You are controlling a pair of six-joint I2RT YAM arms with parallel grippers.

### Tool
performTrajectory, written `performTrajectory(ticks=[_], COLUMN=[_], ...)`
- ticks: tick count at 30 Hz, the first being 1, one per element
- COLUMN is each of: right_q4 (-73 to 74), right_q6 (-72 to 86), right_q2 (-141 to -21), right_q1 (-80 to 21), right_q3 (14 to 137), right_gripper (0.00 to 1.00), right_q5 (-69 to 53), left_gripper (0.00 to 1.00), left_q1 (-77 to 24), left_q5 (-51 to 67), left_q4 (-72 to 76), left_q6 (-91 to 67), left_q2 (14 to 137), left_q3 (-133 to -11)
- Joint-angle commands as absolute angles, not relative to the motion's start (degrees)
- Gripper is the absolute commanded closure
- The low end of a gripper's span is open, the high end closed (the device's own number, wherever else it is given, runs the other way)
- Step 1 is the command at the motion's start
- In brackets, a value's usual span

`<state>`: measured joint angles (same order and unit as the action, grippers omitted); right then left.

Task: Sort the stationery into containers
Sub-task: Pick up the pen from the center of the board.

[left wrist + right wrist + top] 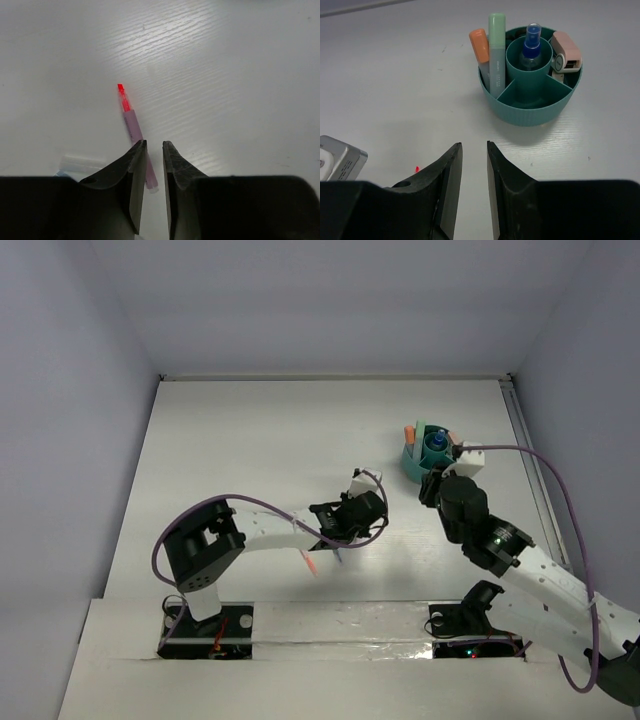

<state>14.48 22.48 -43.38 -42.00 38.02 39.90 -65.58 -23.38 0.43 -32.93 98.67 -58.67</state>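
Pickup step: pink pen [134, 127] lies well left of teal cup [530, 112]. We note left fingers [131, 170] and right fingers [447, 172] narrowly parted, empty. Next: straddle pen, close.

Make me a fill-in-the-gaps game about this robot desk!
The blue-capped bottle stands in the teal cup's ___ compartment. The green marker and orange marker make ___ markers in the cup. The pen lies on the ___. Missing words: middle; two; table.
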Motion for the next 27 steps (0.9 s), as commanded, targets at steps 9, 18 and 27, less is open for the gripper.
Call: performTrajectory(ticks=[9, 18, 27], right_q4=[10.4, 7.9, 6.6], right_q6=[22.0, 20.7, 20.5], right_q2=[-43.8, -44.6, -43.2], right_q1=[-41.7, -41.7, -41.7], right_q3=[37.1, 36.7, 36.3], right_gripper=[0.67, 0.67, 0.67], right_q5=[37.7, 34.2, 33.0], left_gripper=[0.77, 0.78, 0.81], left_q1=[-65.9, -65.9, -65.9], left_q5=[-29.3, -27.2, -26.2], left_q4=[-3.1, -2.0, -2.1], left_q6=[-33.7, -33.6, -33.3], left_q2=[101.2, 102.9, 106.0], left_q3=[-61.0, -61.0, -62.0])
